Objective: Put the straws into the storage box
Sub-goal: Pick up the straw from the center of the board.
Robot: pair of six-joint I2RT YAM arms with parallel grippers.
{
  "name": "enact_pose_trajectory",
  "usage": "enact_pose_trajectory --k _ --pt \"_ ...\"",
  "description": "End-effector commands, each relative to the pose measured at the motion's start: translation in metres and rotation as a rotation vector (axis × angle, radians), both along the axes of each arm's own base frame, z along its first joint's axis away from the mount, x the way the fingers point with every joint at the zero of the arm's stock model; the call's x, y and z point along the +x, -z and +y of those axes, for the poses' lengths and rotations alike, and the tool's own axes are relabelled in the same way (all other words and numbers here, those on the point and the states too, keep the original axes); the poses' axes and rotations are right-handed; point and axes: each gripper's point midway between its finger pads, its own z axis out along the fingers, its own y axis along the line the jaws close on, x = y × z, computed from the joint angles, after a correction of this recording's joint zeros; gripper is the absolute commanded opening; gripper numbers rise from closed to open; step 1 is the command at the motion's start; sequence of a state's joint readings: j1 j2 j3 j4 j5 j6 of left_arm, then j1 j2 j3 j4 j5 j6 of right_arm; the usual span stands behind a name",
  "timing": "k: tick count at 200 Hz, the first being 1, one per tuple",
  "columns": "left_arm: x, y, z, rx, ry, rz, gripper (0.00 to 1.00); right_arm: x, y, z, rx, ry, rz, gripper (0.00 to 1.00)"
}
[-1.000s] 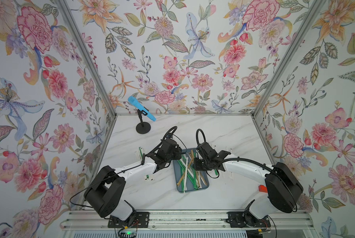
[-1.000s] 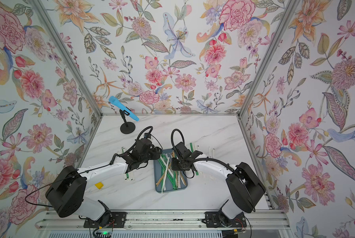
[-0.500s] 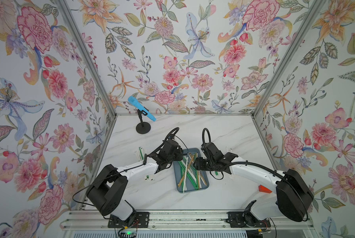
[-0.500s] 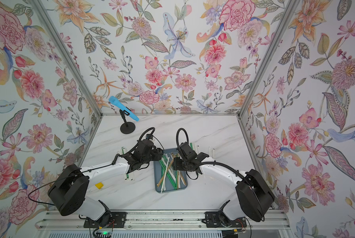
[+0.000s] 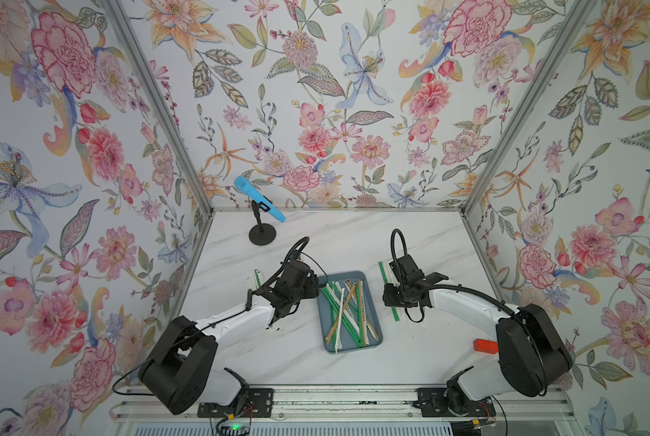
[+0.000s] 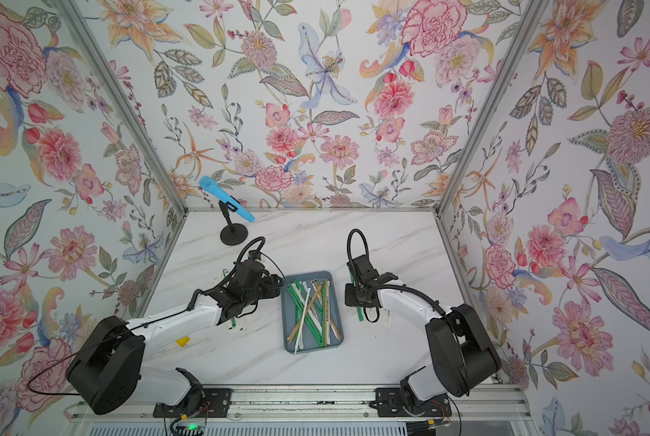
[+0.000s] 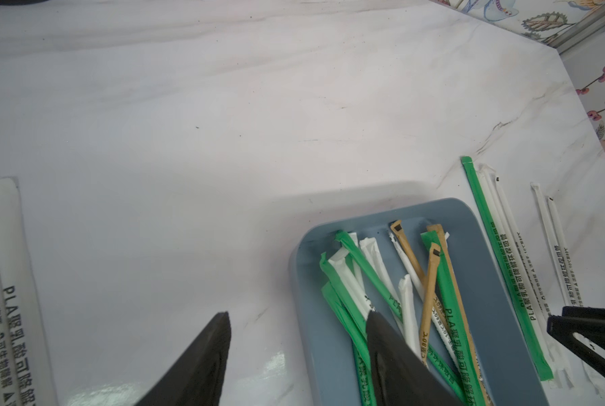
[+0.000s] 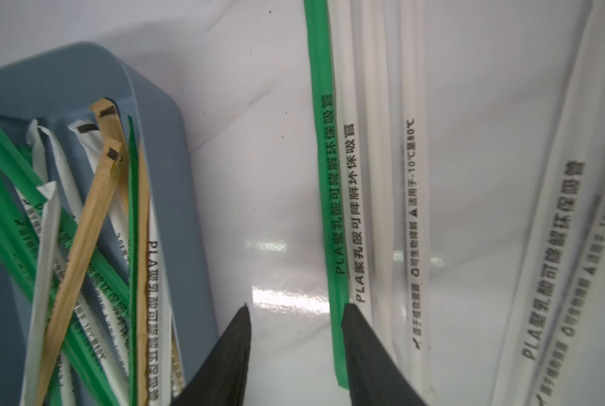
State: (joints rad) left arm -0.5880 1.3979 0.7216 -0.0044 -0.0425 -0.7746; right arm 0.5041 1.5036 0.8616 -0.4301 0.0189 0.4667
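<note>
The storage box [image 5: 372, 309] [image 6: 285, 313] is seen in both top views at lower ctr of the frame, flat on the marble table [image 5: 353, 241], btwn the two arms. A crossed heap of straws [image 5: 348, 313] (green, white w/ print, tan) is contained in it. Outside it, a green straw [image 8: 324, 175] is laid on the table just right of the box, w/ white straws [image 8: 413, 211] parallel alongside. More loose straws [image 5: 257, 277] are partly hidden under the left arm, left of the box. The left gripper [image 7: 298, 313] is shown w/ fingers spread & nothing btwn them: one tip is placed over bare table, the other over the heap by the box's upper-left corner. The right gripper [image 8: 296, 305] is likewise spread & empty, w/ bare table in the gap & one tip at the green straw's edge; contact can't be told. A red block [image 5: 486, 346] is seen lower right, a blue mic on a stand [image 5: 259, 200] at the table's upper left.
</note>
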Motion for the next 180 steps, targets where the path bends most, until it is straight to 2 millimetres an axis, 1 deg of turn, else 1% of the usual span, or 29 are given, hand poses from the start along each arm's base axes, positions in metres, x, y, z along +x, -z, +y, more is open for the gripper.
enact_pose_trajectory --k 1,22,38,109,123,151,167,180 --pt "-0.005 0.005 0.025 0.037 -0.062 0.015 0.67 0.008 0.002 -0.010 -0.056 -0.023 -0.017 0.42" --pt "-0.007 0.005 0.036 0.048 -0.081 0.017 0.67 0.009 0.009 -0.006 -0.036 -0.037 0.001 0.38" --pt "-0.008 0.006 0.040 0.050 -0.086 0.019 0.67 0.008 0.015 -0.003 -0.031 -0.044 0.013 0.37" --pt "-0.011 0.008 0.044 0.056 -0.091 0.024 0.67 0.010 0.040 -0.006 -0.081 -0.059 0.061 0.36" --pt "-0.012 0.008 0.046 0.057 -0.094 0.023 0.68 0.008 0.045 -0.005 -0.077 -0.062 0.078 0.30" --pt "-0.012 0.006 0.051 0.062 -0.105 0.019 0.67 0.003 0.049 -0.004 -0.085 -0.063 0.085 0.13" --pt "-0.012 0.004 0.055 0.067 -0.110 0.016 0.68 0.002 0.047 -0.005 -0.085 -0.048 0.079 0.07" --pt "-0.012 0.002 0.057 0.072 -0.115 0.010 0.68 0.001 0.043 -0.005 -0.077 -0.036 0.073 0.04"
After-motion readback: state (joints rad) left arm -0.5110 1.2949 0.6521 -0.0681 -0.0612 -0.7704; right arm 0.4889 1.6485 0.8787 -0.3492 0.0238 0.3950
